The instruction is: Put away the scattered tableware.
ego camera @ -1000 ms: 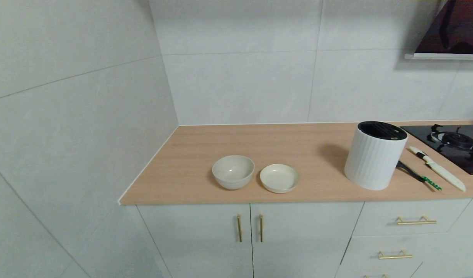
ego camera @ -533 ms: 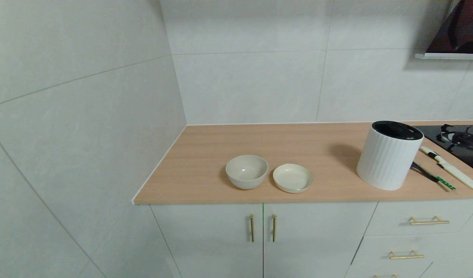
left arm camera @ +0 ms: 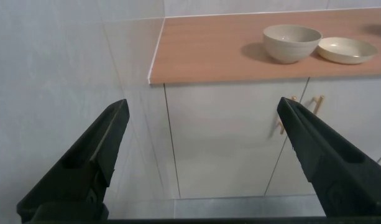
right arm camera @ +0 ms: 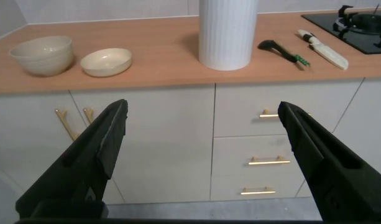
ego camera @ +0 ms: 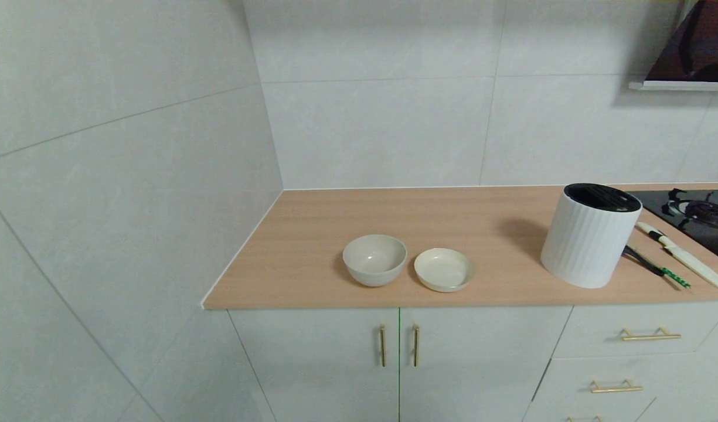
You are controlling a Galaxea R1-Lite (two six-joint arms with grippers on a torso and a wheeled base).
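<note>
Progress nil: you've stowed nothing. Loose on the table [ego camera: 312, 234]: bowl [ego camera: 374, 259], dish [ego camera: 444, 269], knife [ego camera: 681, 255], black utensil [ego camera: 654, 268]. Both spread, empty: left tool [left arm camera: 202, 107], right tool [right arm camera: 202, 107].

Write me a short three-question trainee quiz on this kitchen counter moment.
1. True or false: the bowl sits stacked inside the dish.
2. Which lies closest to the stove? A) bowl B) knife C) dish
3. Fill in: the left claw and right claw are both ____.
Key: 1 false, they sit side by side on the counter. 2 B. 3 open, holding nothing.
</note>
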